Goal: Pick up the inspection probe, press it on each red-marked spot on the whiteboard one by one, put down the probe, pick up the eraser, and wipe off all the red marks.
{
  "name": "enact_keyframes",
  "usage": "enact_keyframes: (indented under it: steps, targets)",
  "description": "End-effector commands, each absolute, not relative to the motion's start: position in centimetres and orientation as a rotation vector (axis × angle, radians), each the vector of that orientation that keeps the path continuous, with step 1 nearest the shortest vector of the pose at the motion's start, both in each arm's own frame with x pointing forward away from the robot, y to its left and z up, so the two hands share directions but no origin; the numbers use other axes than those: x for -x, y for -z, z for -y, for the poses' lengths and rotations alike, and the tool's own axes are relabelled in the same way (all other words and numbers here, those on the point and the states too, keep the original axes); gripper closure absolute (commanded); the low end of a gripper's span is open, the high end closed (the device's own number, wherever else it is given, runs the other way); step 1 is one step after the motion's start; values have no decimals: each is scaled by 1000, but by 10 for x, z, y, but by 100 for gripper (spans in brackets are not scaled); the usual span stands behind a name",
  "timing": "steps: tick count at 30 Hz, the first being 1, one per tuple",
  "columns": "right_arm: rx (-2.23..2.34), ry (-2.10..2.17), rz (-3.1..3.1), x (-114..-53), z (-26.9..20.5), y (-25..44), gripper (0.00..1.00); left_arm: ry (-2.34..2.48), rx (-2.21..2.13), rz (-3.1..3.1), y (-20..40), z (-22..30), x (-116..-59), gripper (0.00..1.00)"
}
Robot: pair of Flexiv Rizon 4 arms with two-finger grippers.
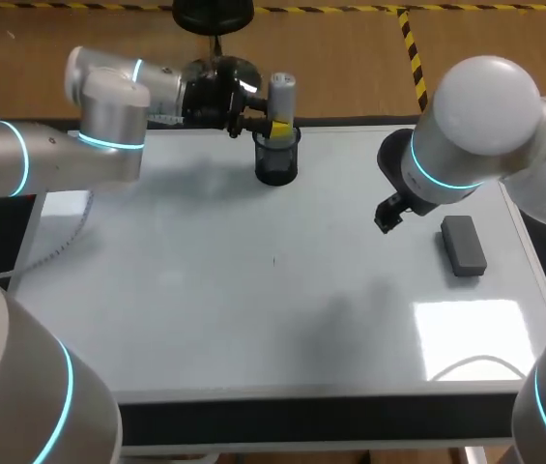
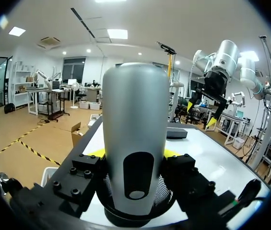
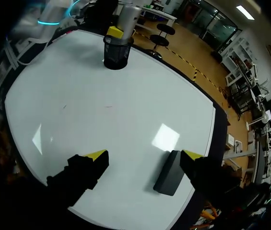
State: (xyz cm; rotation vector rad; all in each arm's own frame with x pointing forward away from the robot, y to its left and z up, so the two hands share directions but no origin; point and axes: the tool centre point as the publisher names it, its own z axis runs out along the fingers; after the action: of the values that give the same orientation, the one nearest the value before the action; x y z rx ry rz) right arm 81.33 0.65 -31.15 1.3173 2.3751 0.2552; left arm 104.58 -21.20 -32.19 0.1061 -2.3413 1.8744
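Gripper, left (image 1: 277, 127): comes in from the left to the far middle of the whiteboard (image 1: 205, 290). Its yellow tips press on either side of the inspection probe (image 1: 282, 93), so I judge it closed on the probe.
Probe: upright grey cylinder, with its foot down inside the black mesh cup (image 1: 276, 160).
Step in hand: handling the probe at the cup; I cannot tell whether it is being lifted or set down. Either way, travel straight along the cup's axis and keep the probe vertical, so its foot does not catch the mesh rim and tip the cup.
Marks (image 3: 109, 106): only a faint speck or two mid-board, too small to tell the colour.
Gripper, right (image 3: 145, 155): jaws wide apart, holding nothing, hovering over the right part of the board.
Eraser (image 1: 463, 245): flat on the board at the right, untouched.
Left wrist view: shows both tips hugging the probe, which the head view half hides.
Right wrist view: shows the eraser lying under the gap, nearer one finger; the head view places it just right of that gripper.
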Motion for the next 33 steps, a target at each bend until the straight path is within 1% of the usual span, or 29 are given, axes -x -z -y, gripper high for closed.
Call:
enact_keyframes:
  steps: [1, 14, 15, 16, 17, 18, 19, 20, 21, 22, 23, 25, 33]
  targets:
    - [-1316, -256, -2375, -813, -6, 311, 0, -1871, -102, 2341, 327, 214, -1049, 100]
    - [-1316, -256, -2375, -813, -6, 311, 0, -1853, -110, 2342, 333, 211, -1047, 100]
    - [-1316, -256, -2375, -813, -6, 311, 0, -1852, -111, 2342, 333, 211, -1047, 89]
    - [-1316, -256, -2375, -813, -6, 311, 0, -1851, -111, 2343, 331, 210, -1046, 74]
    - [-1316, -256, -2375, -813, -6, 311, 0, -1851, -111, 2344, 330, 210, -1046, 67]
    - [-1316, -256, -2375, -813, -6, 311, 0, -1852, -111, 2345, 329, 209, -1046, 53]
    - [-1316, -256, -2375, -813, -6, 311, 0, -1854, -97, 2344, 327, 209, -1045, 42]
    - [-1316, -256, -2375, -813, -6, 311, 0, -1855, -97, 2344, 325, 208, -1045, 36]
    - [-1316, -256, -2375, -813, -6, 311, 0, -1857, -98, 2343, 324, 208, -1044, 25]
    - [-1316, -256, -2375, -813, -6, 311, 0, -1856, -70, 2342, 322, 208, -1043, 21]
    - [-1316, -256, -2375, -813, -6, 311, 0, -1855, -67, 2339, 321, 207, -1041, 22]
    - [-1316, -256, -2375, -813, -6, 311, 0, -1851, -54, 2336, 317, 207, -1038, 0]
    - [-1316, -256, -2375, -813, -6, 311, 0, -1871, -27, 2326, 304, 207, -1036, 0]
